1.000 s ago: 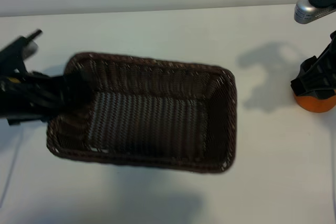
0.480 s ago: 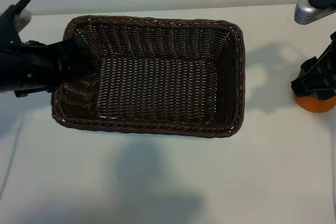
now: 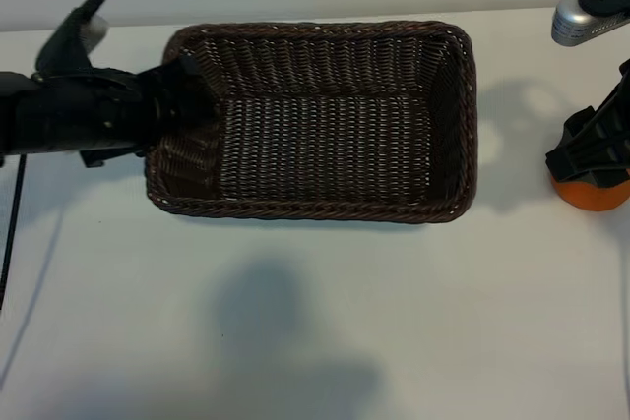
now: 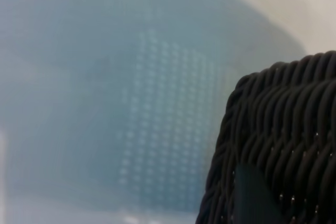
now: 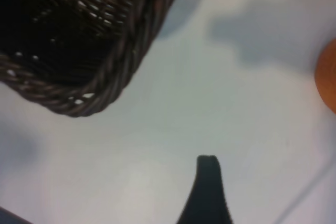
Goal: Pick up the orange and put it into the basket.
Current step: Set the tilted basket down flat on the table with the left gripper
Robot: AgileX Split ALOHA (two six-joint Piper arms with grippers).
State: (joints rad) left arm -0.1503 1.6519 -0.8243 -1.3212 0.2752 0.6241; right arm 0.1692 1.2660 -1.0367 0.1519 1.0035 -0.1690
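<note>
The left pincer [image 3: 175,105] is clenched on the short wall of the basket [image 3: 325,206] at the exterior view's left; a likely reason is to steady the basket or bring it nearer the fruit. The basket is held above the white surface [image 3: 295,341], with nothing in it.

The orange [image 3: 591,194] sits on the surface at the far right edge, well apart from the basket. The right pincer [image 3: 591,159] hangs directly over it with its jaws spread wide, grasping nothing, apparently poised for the pickup. So the task's first step is not yet done.

The left wrist view shows what the exterior view cannot: the braided rim close up, with 1 dark fingertip [image 4: 252,198] against the weave. The right wrist view shows the basket's rounded corner, bare surface between it and the orange, and only 1 fingertip [image 5: 207,182], clear of both.
</note>
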